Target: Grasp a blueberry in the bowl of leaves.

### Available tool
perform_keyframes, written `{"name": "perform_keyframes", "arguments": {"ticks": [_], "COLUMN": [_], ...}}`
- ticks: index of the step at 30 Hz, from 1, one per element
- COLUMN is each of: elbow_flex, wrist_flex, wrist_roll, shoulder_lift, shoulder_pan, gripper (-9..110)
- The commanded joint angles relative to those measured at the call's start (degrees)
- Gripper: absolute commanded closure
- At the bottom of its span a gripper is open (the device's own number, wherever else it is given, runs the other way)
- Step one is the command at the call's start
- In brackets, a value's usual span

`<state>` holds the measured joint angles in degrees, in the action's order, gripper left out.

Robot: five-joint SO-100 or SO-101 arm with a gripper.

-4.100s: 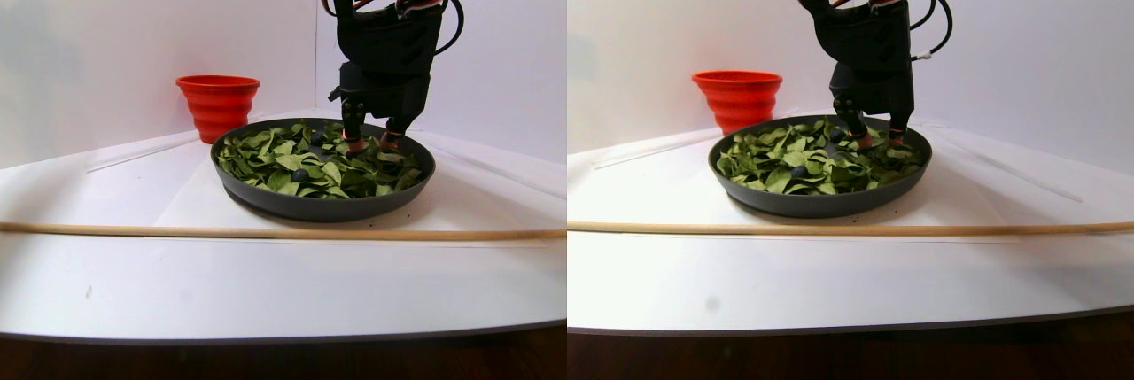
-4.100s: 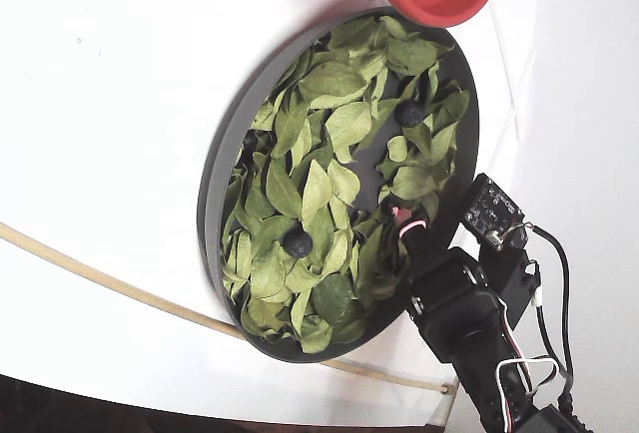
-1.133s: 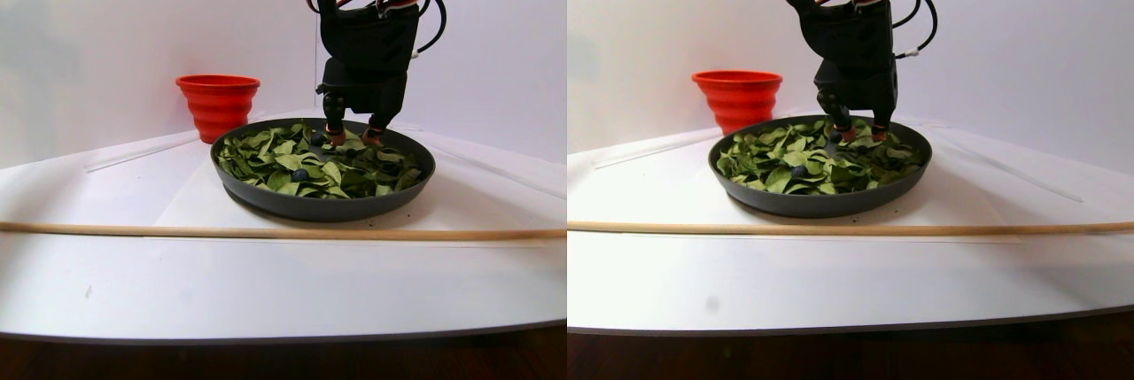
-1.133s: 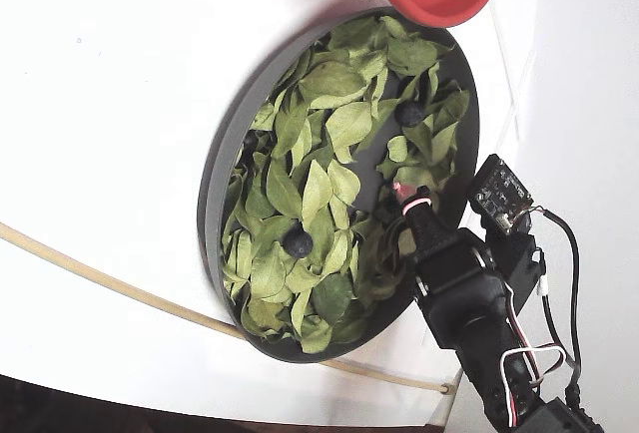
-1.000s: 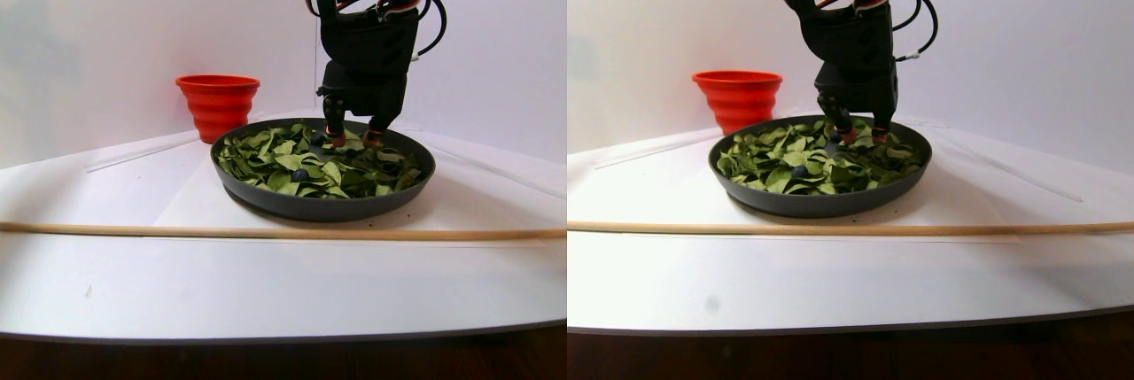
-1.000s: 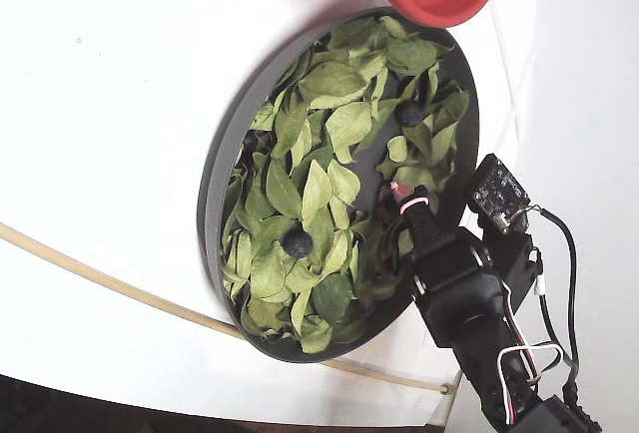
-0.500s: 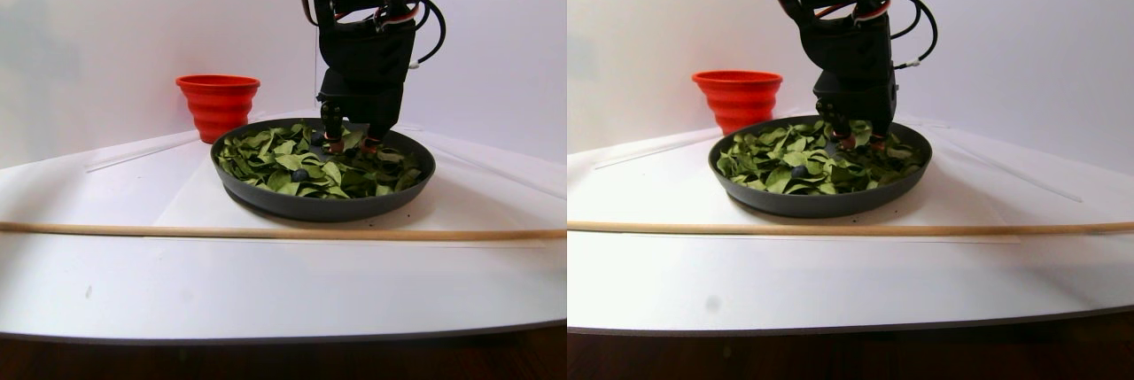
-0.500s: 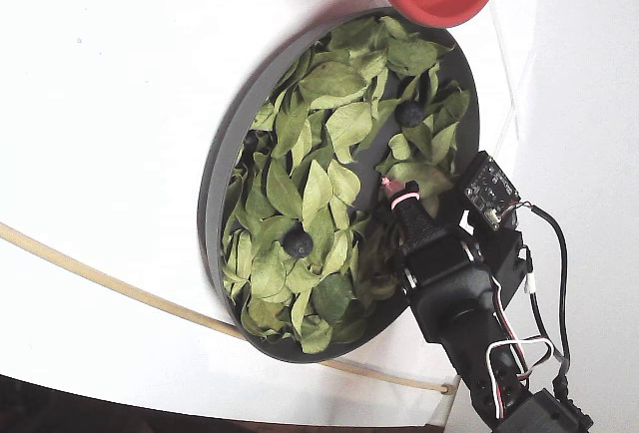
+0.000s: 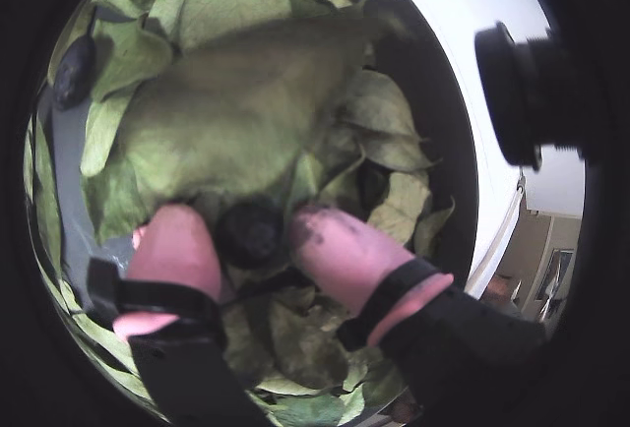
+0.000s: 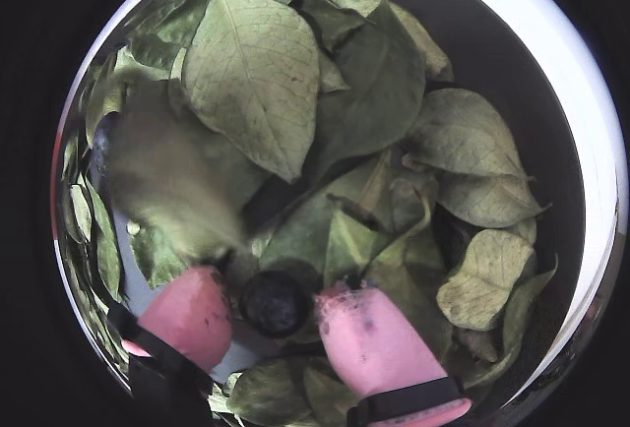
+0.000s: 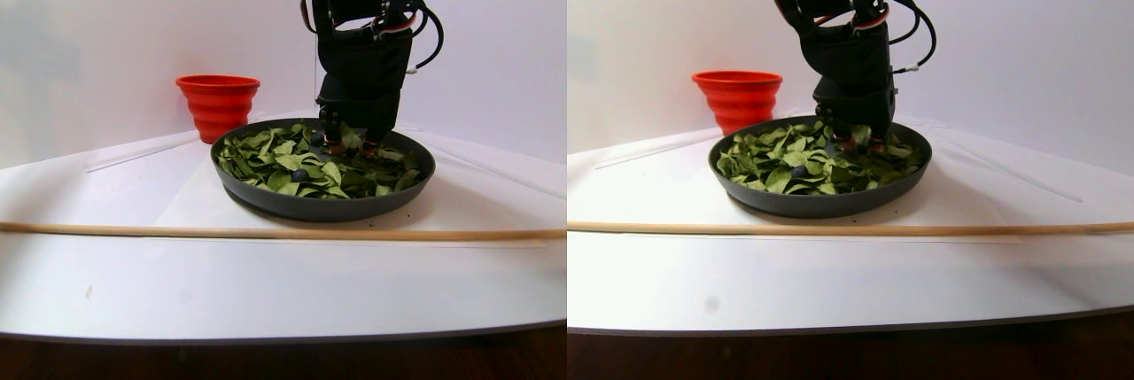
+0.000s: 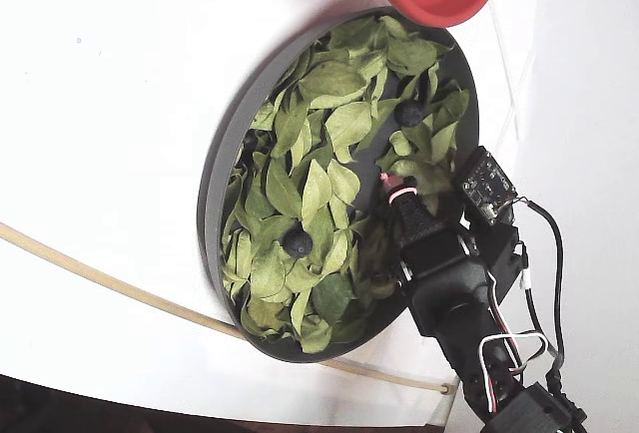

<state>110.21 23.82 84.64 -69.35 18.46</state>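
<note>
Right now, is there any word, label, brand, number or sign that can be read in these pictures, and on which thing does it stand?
None can be read.
The small circuit board on the arm shows only tiny marks, too small to read.
The red-orange bowl and the bowl of leaves carry no visible text.

The bowl of leaves (image 12: 222,164) is a matt dark grey dish, its leaves (image 10: 254,68) dull green, veined and papery. The blueberry (image 10: 275,303) between the jaws looks dark and faintly dusty, and the fingertips (image 10: 374,343) wear soft-looking matt pink covers. The worktop (image 11: 266,283) is smooth, matt white, and the red-orange bowl (image 11: 218,104) looks like ribbed plastic.
</note>
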Motion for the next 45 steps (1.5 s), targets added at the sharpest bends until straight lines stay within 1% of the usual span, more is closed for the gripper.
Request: {"name": "perform_keyframes", "arguments": {"ticks": [1,19,45], "elbow_flex": [-1.9,-2.2,2.4], "wrist_flex": [0.9,0.9,-0.4], "wrist_roll": [0.5,1.3,4.1], "shoulder_lift": [-0.6,0.8,-9.8], "shoulder_pan": [-0.1,0.1,-1.0], "gripper": [87,91,91]}}
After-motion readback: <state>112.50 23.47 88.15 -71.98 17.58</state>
